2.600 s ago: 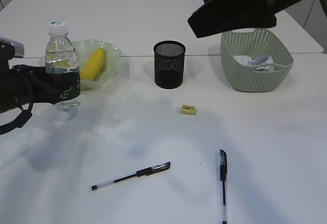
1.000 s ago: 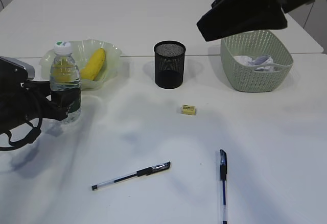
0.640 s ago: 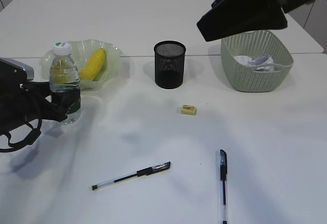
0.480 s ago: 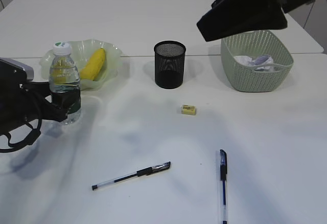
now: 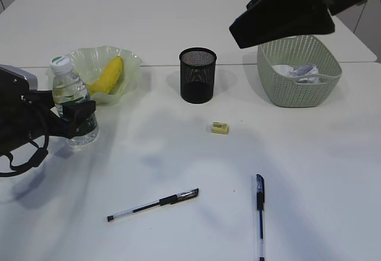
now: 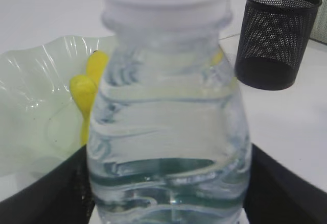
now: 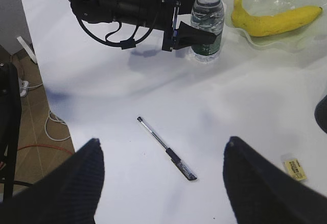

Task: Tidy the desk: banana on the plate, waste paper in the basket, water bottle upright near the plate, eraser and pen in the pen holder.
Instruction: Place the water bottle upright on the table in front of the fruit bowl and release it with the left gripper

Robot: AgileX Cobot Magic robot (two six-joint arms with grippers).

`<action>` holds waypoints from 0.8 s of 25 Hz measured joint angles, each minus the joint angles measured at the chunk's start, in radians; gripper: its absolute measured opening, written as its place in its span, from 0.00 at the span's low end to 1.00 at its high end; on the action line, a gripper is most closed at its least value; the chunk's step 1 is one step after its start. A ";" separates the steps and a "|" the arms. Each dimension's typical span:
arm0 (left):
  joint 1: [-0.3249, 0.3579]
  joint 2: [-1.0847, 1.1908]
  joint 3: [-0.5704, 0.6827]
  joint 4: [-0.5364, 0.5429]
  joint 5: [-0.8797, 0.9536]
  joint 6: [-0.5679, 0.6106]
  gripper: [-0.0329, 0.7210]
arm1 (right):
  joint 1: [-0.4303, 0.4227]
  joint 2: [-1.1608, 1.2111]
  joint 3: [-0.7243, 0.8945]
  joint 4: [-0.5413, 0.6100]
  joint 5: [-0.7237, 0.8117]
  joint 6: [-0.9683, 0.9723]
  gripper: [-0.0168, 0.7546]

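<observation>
Clear water bottle tilts beside the plate holding the banana

We see a smooth matt white desk. The water bottle is clear, glossy ribbed plastic with a white plastic cap. The plate looks like translucent, shiny pale green plastic. The pen holder is black metal mesh, matt. The basket is matt sage plastic with perforated walls, holding crumpled waste paper. The banana has smooth yellow skin.
</observation>
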 joint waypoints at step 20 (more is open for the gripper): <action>0.000 -0.064 0.037 0.002 0.000 -0.002 0.84 | 0.000 0.000 0.000 0.000 0.001 0.000 0.72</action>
